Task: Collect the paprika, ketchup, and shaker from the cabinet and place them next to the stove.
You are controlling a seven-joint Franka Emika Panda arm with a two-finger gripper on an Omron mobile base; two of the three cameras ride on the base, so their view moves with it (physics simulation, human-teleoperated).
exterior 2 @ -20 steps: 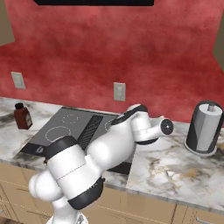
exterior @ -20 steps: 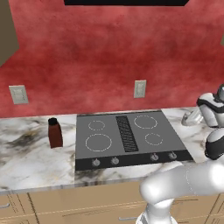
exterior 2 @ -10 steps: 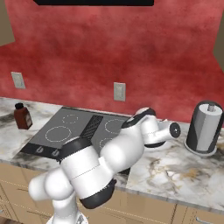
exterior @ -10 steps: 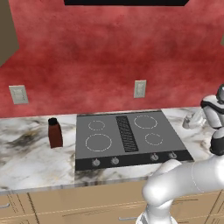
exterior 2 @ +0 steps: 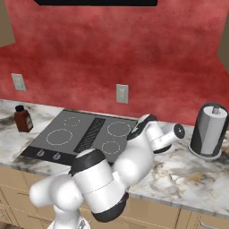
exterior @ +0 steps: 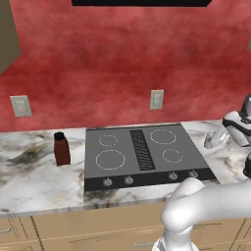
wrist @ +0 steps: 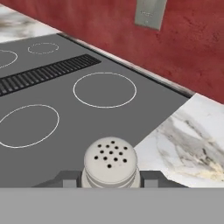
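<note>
**Shaker carried to the right side of the stove**

We are in the placing step for the shaker point(wrist: 110, 168). In the hand view its perforated top sits right between our fingers, which appear clamped on its sides, though the tips are mostly hidden behind it. In the left base view the shaker point(exterior: 214, 139) shows as a pale shape at the end of the gripper point(exterior: 221, 137), over the marble counter point(exterior: 34, 179) just off the right edge of the stove point(exterior: 142, 154).

The paprika point(exterior: 61, 149) already stands upright on the counter just left of the stove, apart from its edge. We see no ketchup near the stove, so we judge that fetch is not yet done.

From the hand view, the stove's right edge runs just beside the shaker, with bare marble beyond it. We cannot tell whether the shaker's base touches the counter yet. The next move, as we judge it, calls for lowering the shaker onto the marble clear of the stove's surface, keeping it upright, then parting the fingers and lifting away without tipping it.
</note>
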